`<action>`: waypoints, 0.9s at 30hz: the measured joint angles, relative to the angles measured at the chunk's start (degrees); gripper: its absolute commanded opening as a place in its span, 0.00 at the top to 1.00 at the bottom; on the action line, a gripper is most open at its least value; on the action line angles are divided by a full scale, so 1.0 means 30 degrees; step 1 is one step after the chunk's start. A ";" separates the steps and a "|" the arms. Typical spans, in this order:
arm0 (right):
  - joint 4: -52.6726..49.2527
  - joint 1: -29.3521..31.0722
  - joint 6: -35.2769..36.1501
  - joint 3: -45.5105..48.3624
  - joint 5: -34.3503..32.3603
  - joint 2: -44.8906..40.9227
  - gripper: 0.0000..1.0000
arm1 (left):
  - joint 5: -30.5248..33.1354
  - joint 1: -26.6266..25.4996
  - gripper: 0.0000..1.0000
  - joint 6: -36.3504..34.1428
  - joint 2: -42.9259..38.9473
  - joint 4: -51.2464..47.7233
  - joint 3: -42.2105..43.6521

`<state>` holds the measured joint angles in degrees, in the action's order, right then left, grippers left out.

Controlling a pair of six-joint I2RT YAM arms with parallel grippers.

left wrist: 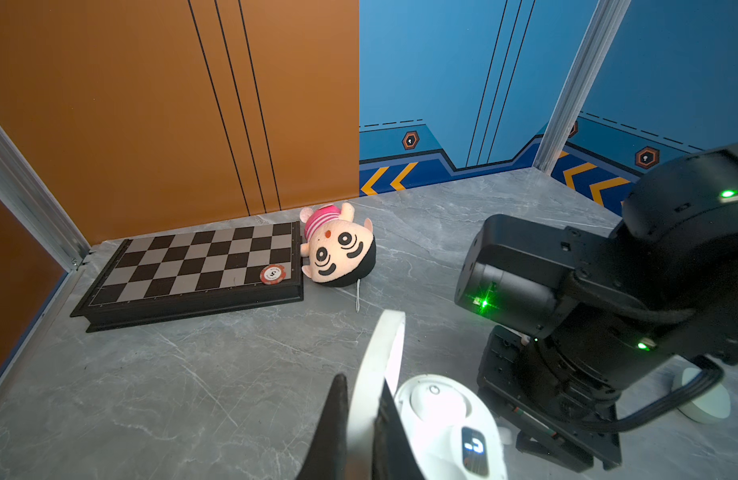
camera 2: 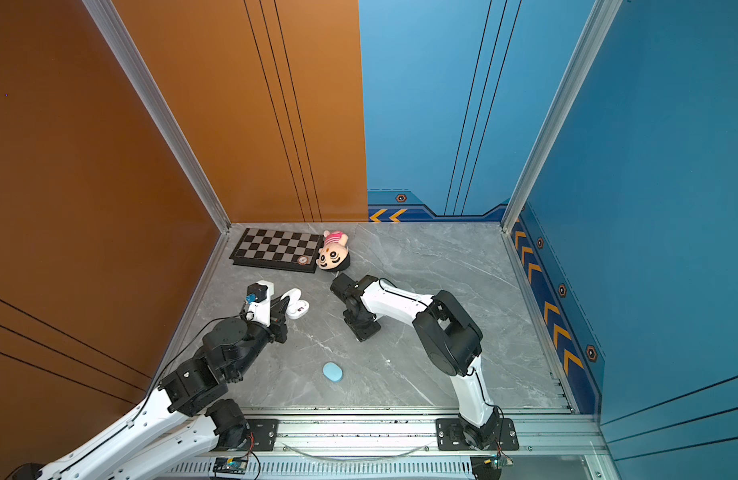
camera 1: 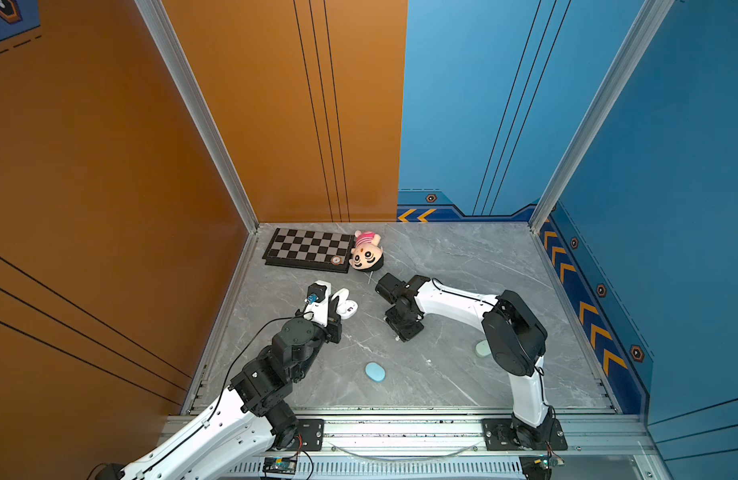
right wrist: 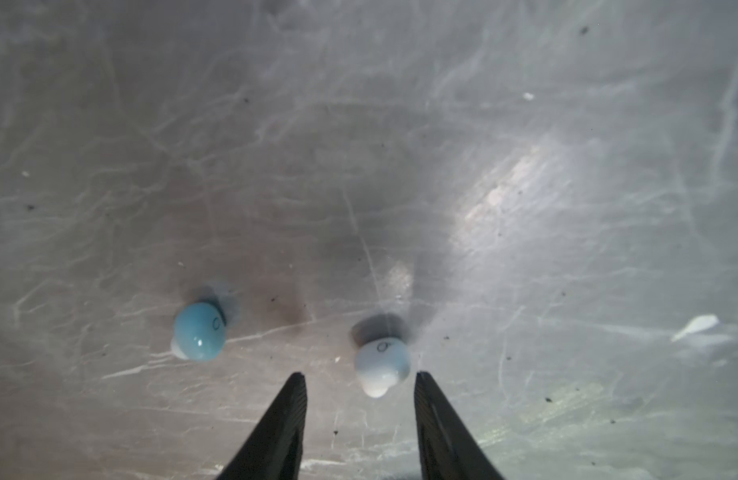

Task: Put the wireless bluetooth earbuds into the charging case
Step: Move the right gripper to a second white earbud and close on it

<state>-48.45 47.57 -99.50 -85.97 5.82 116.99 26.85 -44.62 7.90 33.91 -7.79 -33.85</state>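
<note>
A white charging case (camera 1: 347, 308) (camera 2: 297, 308) (left wrist: 440, 415) is held open above the grey table left of the middle. Its lid (left wrist: 382, 357) stands up. My left gripper (left wrist: 362, 415) (camera 1: 333, 306) is shut on that lid. My right gripper (right wrist: 359, 376) points straight down at the table, jaws open. A white earbud (right wrist: 382, 366) lies on the table just at its tips, nearer one finger, touching neither. A pale blue earbud (right wrist: 199, 330) lies off to the side. In both top views the right gripper's body hides both buds.
A closed pale blue case (camera 1: 375, 371) (camera 2: 332, 371) lies near the front. A mint case (camera 1: 482, 348) (left wrist: 706, 399) is partly hidden behind the right arm. A chessboard (camera 1: 307, 249) and a plush doll head (camera 1: 366, 251) sit at the back.
</note>
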 measured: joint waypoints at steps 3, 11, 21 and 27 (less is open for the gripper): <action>-0.0066 0.0000 0.0000 -0.0095 0.0044 0.0474 0.59 | 0.0000 0.0000 1.00 -0.0073 -0.0022 -0.0102 0.0000; -0.0153 -0.0226 0.0080 -0.0882 0.0044 0.0984 0.64 | 0.0051 0.0000 1.00 -0.0197 -0.0029 -0.0335 -0.0007; -0.0153 -0.0641 0.1173 -0.1049 -0.0036 0.1115 0.71 | 0.0401 -0.0248 1.00 -0.0197 -0.0073 -0.0605 -0.0117; -0.0211 -0.0685 0.1829 -0.1078 -0.0044 0.1144 0.75 | 0.0656 -0.0503 1.00 -0.0189 -0.0073 -0.0714 -0.0124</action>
<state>-49.08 45.52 -94.02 -89.21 5.69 120.42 28.82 -46.13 7.33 33.69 -9.93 -34.22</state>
